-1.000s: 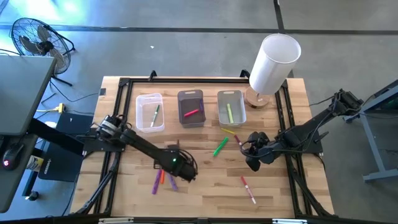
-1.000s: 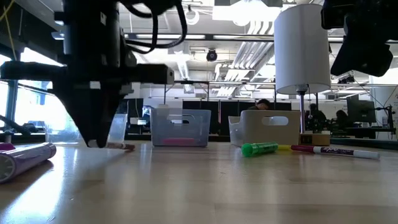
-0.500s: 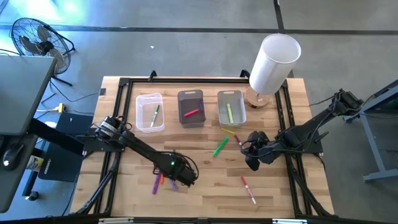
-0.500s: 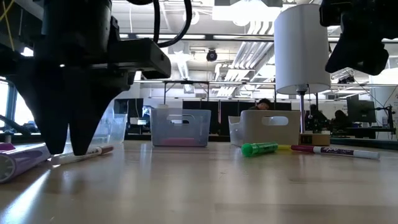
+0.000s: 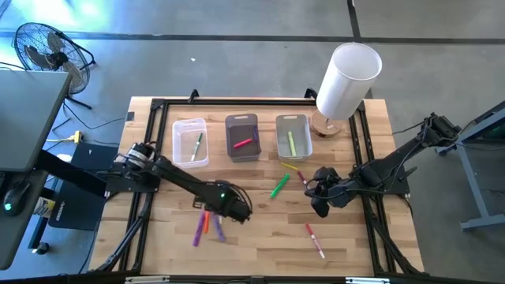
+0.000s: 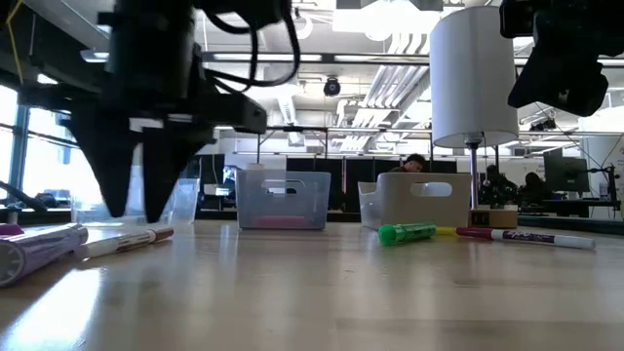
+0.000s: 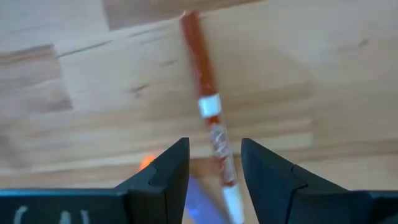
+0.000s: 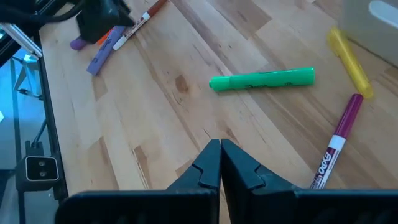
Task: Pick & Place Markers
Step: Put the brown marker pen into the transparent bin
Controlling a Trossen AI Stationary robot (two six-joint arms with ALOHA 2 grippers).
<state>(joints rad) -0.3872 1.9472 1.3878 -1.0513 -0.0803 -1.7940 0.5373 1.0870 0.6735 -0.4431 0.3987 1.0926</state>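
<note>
Left claw (image 7: 212,163) hangs open just above the desk (image 5: 260,237), its fingers either side of a red-and-white marker (image 7: 208,118), seemingly lined up to pinch it; purple and orange markers (image 5: 207,226) lie close by, further off the right claw (image 8: 220,163) waits closed near the green marker (image 8: 261,79), bins (image 5: 241,136) beyond

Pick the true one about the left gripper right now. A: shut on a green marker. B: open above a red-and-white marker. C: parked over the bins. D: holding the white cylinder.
B: the left gripper has its fingers apart, with the red-and-white marker lying on the table between them.
</note>
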